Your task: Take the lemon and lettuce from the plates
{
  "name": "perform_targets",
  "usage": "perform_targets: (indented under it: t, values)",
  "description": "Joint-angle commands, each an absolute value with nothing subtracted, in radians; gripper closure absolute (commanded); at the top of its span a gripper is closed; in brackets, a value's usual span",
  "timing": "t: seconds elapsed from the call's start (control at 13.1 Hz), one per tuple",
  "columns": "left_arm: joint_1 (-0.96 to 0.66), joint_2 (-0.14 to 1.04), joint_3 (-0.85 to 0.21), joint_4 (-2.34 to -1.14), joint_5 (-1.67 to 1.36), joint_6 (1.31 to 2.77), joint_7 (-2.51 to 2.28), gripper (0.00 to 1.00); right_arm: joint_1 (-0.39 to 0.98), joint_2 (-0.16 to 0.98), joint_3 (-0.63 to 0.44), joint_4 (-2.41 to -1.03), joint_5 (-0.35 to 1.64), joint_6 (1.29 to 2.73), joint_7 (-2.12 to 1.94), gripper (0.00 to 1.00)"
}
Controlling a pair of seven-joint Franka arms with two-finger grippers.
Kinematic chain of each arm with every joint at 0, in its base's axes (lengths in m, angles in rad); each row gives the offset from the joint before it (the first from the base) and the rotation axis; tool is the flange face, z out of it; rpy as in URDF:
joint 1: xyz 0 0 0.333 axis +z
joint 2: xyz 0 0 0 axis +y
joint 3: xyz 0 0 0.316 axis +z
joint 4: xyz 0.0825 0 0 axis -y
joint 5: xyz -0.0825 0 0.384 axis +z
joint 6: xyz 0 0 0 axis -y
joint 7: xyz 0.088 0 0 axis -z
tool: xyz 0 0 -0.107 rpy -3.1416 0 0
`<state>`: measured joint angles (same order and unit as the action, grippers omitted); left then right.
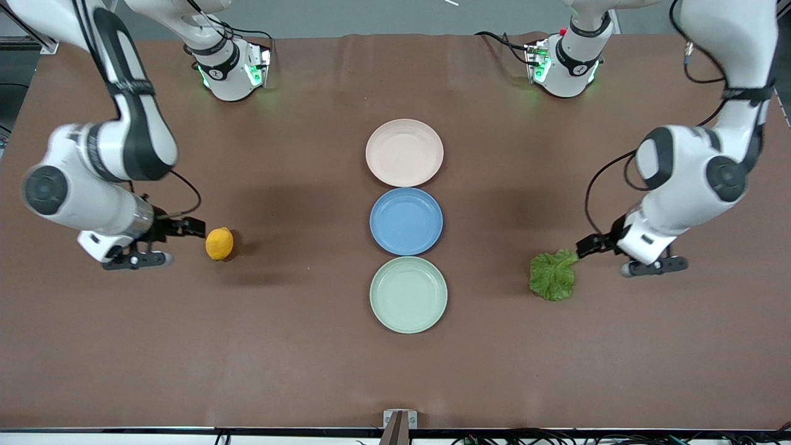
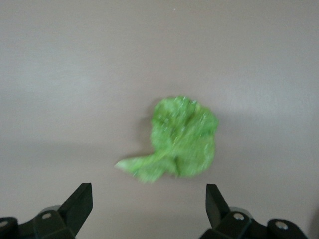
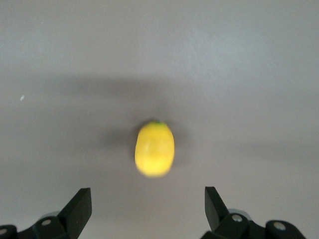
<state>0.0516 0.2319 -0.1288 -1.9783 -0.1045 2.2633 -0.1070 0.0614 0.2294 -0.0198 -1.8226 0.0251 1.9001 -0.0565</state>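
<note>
Front view first: the 3 plates sit in a column down the middle of the frame, the beige-pink plate (image 1: 404, 152) uppermost, the blue plate (image 1: 406, 221) in the centre and the mint plate (image 1: 408, 295) lowest. All 3 are bare.

The lemon (image 1: 219, 243) lies on the tabletop (image 1: 296, 346) at mid-height in the frame, well apart from the plates, toward the right arm's end. The lettuce (image 1: 552, 275) lies flat on the tabletop toward the left arm's end, about level with the gap between the blue and mint plates. So neither item is on a plate, and we judge that lifting them off is already done.

Our right hand (image 1: 162, 243) is moving fast, high above the lemon. In the right wrist view its fingers (image 3: 79, 206) are spread wide, with the lemon (image 3: 155, 149) ahead of them and touching neither. Our left hand (image 1: 624, 255) is moving fast, high above the lettuce. The left wrist view shows its fingers (image 2: 80, 204) equally wide, with the leaf (image 2: 184, 139) clear of both.

We read the wide spread, with each item lying free between the 2 fingers' lines, as letting go: each arm has kept to its own end, so the 2 need not cross over the plates.
</note>
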Motion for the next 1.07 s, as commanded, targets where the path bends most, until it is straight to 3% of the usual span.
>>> perform_targets:
  t: [0.0, 0.23, 0.76, 0.99]
  values:
    - [0.081, 0.12, -0.133, -1.945, -0.1, 2.098, -0.072, 0.0, 0.043, 0.242, -0.015, -1.602, -0.069, 1.667, -0.043, 0.0]
    - [0.081, 0.089, -0.133, -1.783, -0.097, 1.834, -0.057, 0.0, 0.034, 0.267, -0.017, -1.435, -0.091, 1.536, -0.046, 0.0]
    - [0.095, 0.075, -0.124, -1.474, -0.083, 1.53, -0.054, 0.0, 0.022, 0.267, -0.012, -1.413, -0.049, 1.543, -0.006, 0.0]
    - [-0.033, 0.039, 0.021, -1.463, -0.077, 1.485, -0.055, 0.0, -0.001, 0.258, -0.015, -1.42, 0.027, 1.536, -0.012, 0.0]
